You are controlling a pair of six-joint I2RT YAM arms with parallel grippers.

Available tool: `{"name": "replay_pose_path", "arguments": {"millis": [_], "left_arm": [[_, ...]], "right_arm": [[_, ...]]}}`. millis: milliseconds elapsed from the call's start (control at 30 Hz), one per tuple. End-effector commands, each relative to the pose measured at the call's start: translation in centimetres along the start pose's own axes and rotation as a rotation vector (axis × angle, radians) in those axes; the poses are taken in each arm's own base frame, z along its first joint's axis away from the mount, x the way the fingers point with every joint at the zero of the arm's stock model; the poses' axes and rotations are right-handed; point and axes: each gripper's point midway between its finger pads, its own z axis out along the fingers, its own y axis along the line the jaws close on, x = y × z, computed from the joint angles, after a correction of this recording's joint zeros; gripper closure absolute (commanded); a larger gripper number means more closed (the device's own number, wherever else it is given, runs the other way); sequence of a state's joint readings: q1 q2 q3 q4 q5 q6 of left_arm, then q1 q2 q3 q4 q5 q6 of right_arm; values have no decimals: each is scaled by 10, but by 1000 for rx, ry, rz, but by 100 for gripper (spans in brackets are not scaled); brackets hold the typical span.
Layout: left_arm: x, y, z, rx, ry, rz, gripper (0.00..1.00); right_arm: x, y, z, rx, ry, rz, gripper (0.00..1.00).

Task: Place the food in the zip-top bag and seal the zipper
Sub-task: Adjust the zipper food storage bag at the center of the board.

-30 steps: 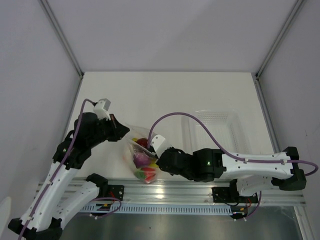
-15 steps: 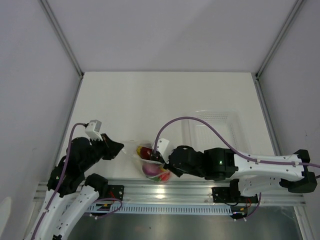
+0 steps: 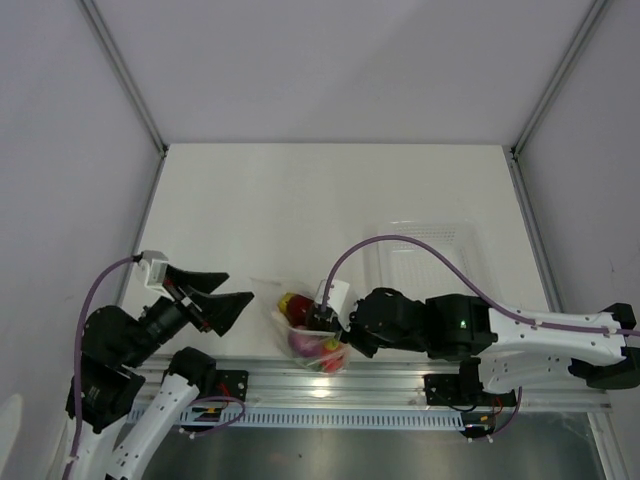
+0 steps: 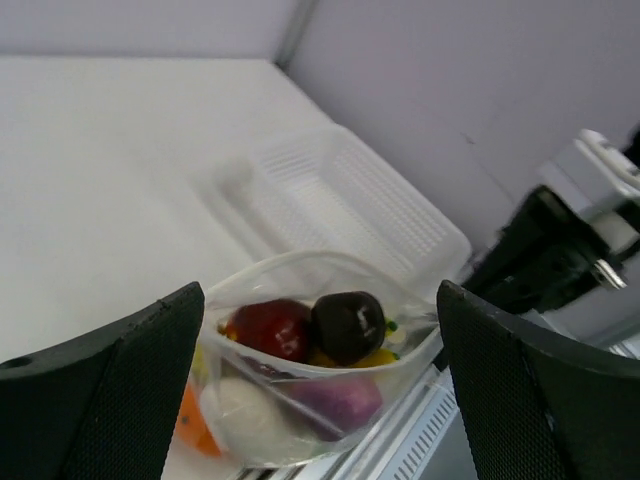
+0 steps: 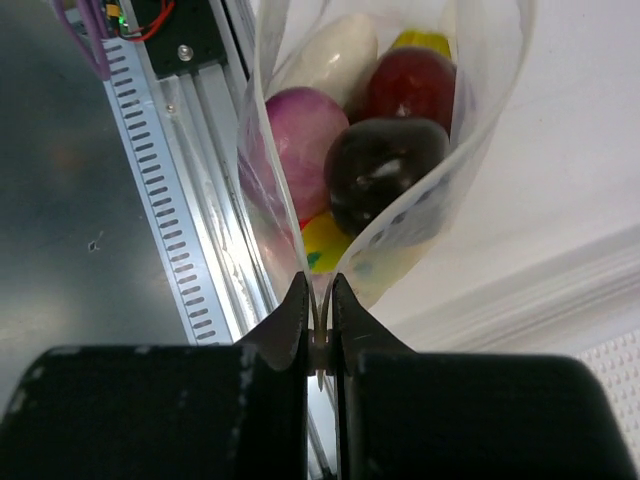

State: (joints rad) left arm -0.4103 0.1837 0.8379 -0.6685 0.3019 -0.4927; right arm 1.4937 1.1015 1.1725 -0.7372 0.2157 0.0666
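Lying near the zip-top bag (image 3: 305, 345), a ridged tray (image 3: 445, 250).

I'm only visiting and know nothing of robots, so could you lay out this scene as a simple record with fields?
Bag: clear zip-top bag at the table's near edge, mouth open, not sealed
Contents: red fruit, white piece, purple piece, dark round piece, all inside the bag
Right claw: shut, pinching the bag's edge
Left claw: open, apart from the bag, holding nothing
Tray: clear ridged plastic, beyond the bag toward the right
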Motion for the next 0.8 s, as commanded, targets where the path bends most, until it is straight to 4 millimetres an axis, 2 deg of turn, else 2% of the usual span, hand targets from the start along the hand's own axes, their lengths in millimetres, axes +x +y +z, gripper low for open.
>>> {"name": "replay_pose_path", "arguments": {"millis": [0,200,333,367,533,600,667,733,767], "left_arm": [[-18,-61,11,375,-1,180,1],[-24,-87,17,582,-24,343,1],[-14,-103,20,715,7,390,1],[-17,-106,26,726,9,440,1],[12,-129,40,860,116,537,1],[27,-128,58,858,161,582,0],[36,-133,63,887,188,607,0],[46,-135,70,909,181,661,1],[41,-138,73,923,129,689,0]], "right_arm": [[-16,4,-13,-50,-72,-17,100],[-14,3,-13,-94,-75,4,100],[-9,1,-8,-116,-70,18,100],[-10,1,-7,-123,-74,25,100],[-8,1,-9,-148,-77,34,100],[-8,0,-11,-149,-78,39,100],[-9,1,-15,-161,-88,40,100],[-11,2,-20,-168,-106,41,100],[-12,2,-22,-172,-112,41,100]]}}
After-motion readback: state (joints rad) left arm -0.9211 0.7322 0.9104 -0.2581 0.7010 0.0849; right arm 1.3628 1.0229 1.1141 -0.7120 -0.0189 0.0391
